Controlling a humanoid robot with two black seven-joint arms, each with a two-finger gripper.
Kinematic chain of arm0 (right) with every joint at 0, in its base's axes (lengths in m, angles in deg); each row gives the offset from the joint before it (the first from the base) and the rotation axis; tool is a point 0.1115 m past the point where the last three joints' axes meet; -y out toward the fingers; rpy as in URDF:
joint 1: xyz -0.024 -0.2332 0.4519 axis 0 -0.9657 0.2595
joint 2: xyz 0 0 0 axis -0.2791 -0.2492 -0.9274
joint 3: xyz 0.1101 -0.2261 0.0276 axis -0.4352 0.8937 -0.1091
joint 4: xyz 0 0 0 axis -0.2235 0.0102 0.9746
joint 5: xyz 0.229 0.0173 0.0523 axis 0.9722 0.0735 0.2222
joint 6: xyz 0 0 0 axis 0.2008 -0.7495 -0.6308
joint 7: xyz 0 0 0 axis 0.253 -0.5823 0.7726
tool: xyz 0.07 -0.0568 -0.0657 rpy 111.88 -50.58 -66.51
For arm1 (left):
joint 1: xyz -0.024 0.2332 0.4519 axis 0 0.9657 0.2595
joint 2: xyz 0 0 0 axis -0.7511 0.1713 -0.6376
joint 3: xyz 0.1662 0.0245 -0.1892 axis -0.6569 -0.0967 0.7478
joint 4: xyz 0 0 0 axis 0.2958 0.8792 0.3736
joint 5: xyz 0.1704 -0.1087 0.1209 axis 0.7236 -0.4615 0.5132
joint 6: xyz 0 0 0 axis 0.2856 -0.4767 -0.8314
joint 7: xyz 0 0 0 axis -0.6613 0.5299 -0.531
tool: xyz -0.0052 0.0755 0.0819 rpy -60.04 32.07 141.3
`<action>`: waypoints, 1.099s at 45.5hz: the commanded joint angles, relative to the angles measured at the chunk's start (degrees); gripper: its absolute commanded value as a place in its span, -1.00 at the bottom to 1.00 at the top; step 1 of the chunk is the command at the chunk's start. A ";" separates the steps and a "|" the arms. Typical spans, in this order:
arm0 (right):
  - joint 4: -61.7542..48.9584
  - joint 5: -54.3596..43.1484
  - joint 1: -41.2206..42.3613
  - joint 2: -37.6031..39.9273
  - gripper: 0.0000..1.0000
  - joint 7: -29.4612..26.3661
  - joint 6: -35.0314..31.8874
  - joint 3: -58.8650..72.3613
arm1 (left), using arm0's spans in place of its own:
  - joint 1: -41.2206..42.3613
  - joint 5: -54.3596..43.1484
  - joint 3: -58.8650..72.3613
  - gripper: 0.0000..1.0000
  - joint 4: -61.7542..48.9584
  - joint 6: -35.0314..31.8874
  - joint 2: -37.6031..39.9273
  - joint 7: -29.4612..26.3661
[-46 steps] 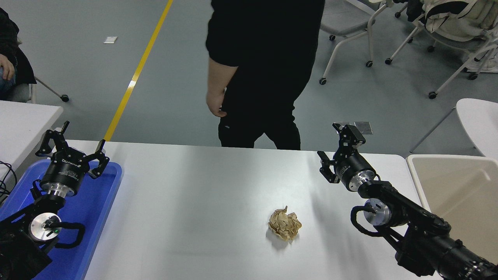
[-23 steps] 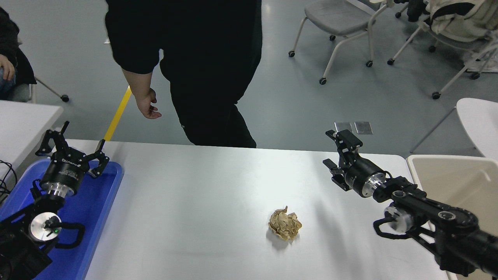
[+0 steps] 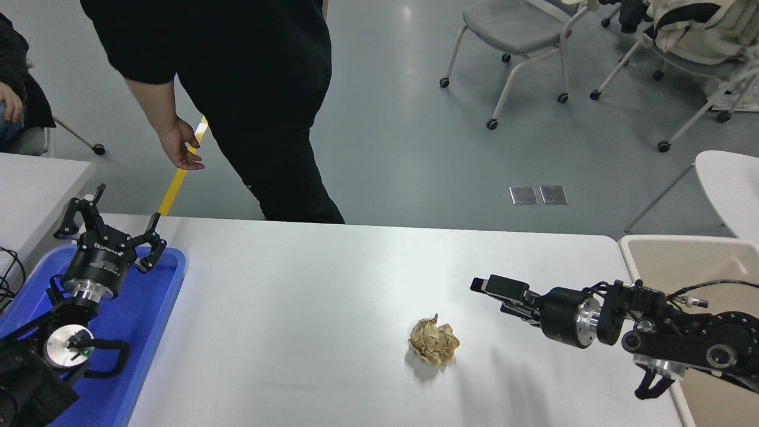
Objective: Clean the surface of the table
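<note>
- One wide white counter (image 3: 308,308) filled the lower part of the head view, its long axis running left to right across the picture and its far edge lying straight along the grey floor.
- A single crumpled ball of brown paper (image 3: 434,343) sat on the counter, right of its middle and nearer the robot's side than the far edge.
- The right hand (image 3: 492,287) reached in from the right edge, lying almost level and pointing left, above and to the right of the paper ball and clear of it; seen side-on, I cannot tell whether its fingers were apart or together.
- The left hand (image 3: 111,228) was parked at the lower left over a blue tray (image 3: 155,308), fingers spread wide with nothing between them.
- The tray lay at the counter's left end.
- A beige bin (image 3: 682,261) stood just beside the counter's right end, under the right arm.
- A person in black (image 3: 237,71) stood at the far side, toward the left, one bare hand (image 3: 181,148) hanging loose above the floor, apart from the counter.
- Several wheeled chairs (image 3: 516,35) stood on the floor beyond, at the upper right.
</note>
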 commanded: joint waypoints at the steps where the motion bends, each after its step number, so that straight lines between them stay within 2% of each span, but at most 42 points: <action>1: 1.86 -1.43 10.94 -3.87 1.00 0.00 0.97 13.85 | 0.02 0.00 0.00 1.00 0.00 0.00 -0.01 0.00; 11: 1.16 -0.99 17.45 -14.15 1.00 -0.09 1.14 19.30 | 0.02 0.00 0.00 1.00 0.00 0.00 -0.01 0.00; 20: -4.81 -0.99 17.63 -21.98 1.00 -0.62 1.14 22.73 | 0.02 0.00 0.00 1.00 0.00 0.00 -0.01 0.00; 31: -15.88 -1.25 13.68 -26.73 1.00 -2.20 0.44 23.26 | 0.02 0.00 -0.08 1.00 0.00 0.00 -0.01 0.00; 50: -17.12 -2.92 10.43 -29.63 1.00 -2.20 0.44 23.26 | 0.02 0.00 0.00 1.00 0.00 0.00 -0.01 0.00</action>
